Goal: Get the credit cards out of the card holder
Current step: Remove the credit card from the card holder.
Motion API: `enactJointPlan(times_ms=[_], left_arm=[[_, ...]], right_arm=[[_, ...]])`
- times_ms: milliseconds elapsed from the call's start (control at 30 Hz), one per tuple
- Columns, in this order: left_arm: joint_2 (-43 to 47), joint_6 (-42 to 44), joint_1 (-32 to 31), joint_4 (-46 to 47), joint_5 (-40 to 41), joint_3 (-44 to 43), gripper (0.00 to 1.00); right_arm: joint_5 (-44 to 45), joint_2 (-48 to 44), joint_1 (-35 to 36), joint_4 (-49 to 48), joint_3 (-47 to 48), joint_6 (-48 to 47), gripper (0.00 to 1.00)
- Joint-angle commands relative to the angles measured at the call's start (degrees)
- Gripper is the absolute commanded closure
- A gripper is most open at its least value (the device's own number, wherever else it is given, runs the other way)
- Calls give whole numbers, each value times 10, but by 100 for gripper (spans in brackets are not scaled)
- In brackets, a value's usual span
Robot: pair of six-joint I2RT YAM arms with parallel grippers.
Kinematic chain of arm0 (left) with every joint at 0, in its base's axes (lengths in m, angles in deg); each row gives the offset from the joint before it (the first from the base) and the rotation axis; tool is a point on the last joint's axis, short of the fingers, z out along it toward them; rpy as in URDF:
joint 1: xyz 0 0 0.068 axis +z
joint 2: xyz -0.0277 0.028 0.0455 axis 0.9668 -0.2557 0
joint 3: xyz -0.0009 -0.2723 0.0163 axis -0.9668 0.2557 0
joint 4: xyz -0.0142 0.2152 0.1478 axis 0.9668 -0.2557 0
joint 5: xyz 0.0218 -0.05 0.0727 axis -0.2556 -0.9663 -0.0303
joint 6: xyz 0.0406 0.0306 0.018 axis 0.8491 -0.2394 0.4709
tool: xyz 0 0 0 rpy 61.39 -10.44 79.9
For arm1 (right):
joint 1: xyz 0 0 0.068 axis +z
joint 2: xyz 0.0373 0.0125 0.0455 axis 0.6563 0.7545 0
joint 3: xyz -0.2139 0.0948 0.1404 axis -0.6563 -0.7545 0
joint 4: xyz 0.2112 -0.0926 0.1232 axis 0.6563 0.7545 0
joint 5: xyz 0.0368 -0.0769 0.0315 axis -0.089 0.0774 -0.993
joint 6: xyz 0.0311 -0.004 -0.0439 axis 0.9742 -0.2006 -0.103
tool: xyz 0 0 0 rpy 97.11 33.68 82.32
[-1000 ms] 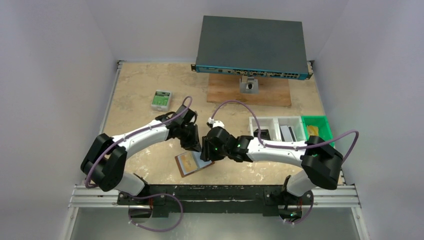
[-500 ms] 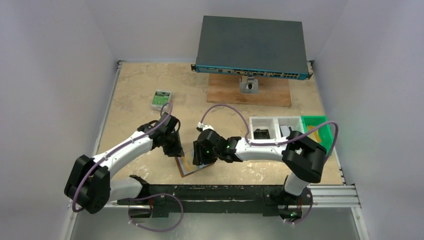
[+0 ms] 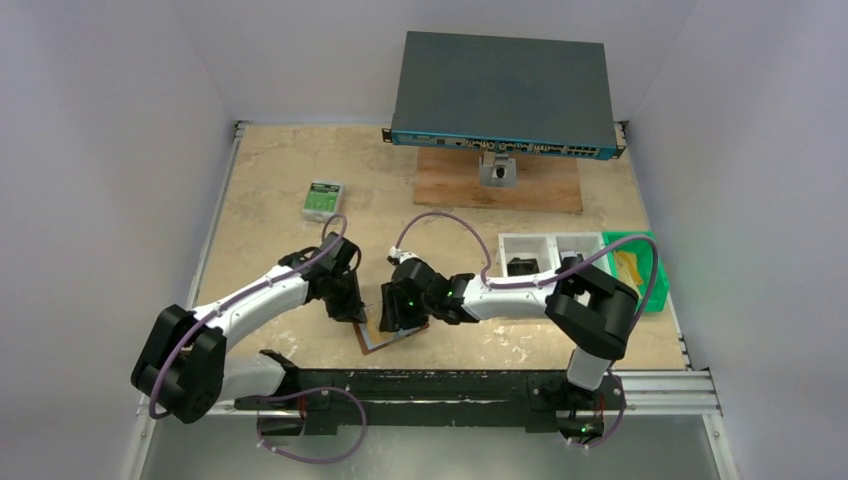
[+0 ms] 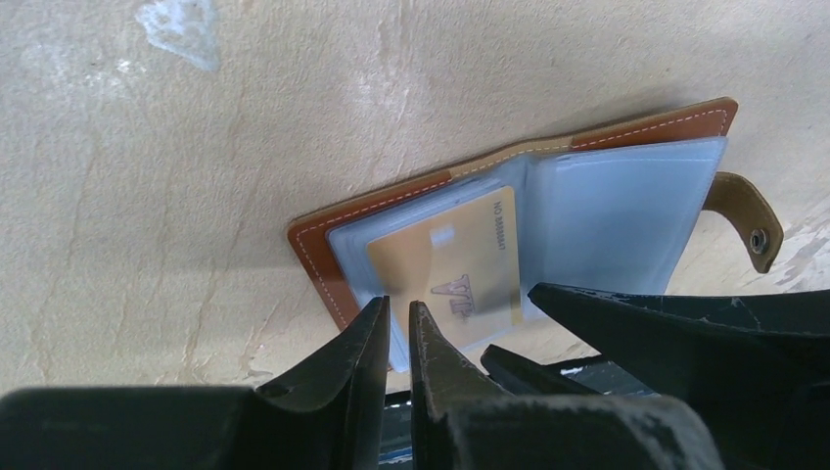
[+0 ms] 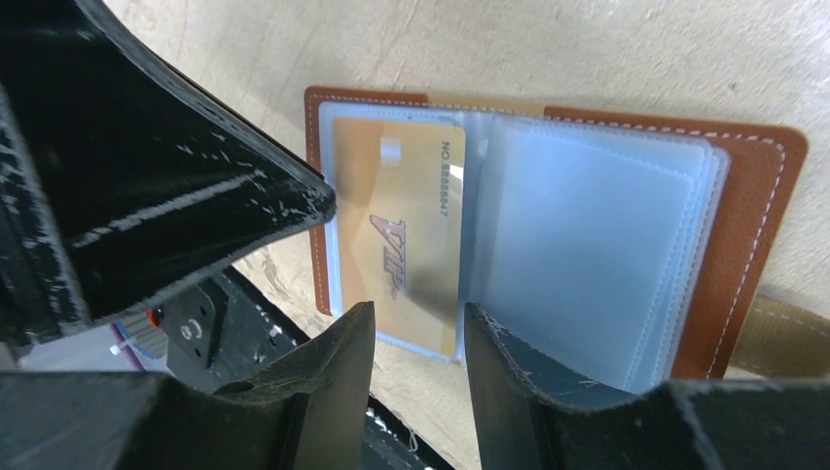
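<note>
Overhead first: the left gripper [image 3: 352, 308] and right gripper [image 3: 390, 318] sit nose to nose over the card holder [image 3: 378, 342]. It lies open at the near edge of the table [image 3: 270, 170], mostly hidden beneath them. From here you cannot judge either opening.

Next, the left wrist view. The card holder [image 4: 607, 196] lies just ahead of the left gripper [image 4: 396, 311], spread flat, with its snap tab [image 4: 746, 220] far off to the right of the jaws. The gold card [image 4: 455, 264] sits in the nearest clear sleeve, directly ahead. The jaws are almost closed, only a thin slit between them, set at the sleeve's near edge. You cannot tell whether they pinch anything.

Last, the right wrist view. The right gripper [image 5: 419, 313] stands partly open and holds nothing. The gold card [image 5: 401, 215] has its near short edge lying in the gap between the fingers, and its long axis runs straight away from the jaws. By my reading the right arm is the better placed to pull it towards itself.
</note>
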Motion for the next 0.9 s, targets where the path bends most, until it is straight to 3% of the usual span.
enactJointPlan(times_ms=[0,600,867], left_arm=[[-16,-5,2,31,-19,2,88],[-98,-7,1,62,-35,-12,92],[-117,-9,-1,79,-52,-11,93]], right_arm=[[-11,2,-10,-39,5,-3,61],[-62,5,-44,-95,-47,19,61],[-163,22,-75,-219,-109,70,61]])
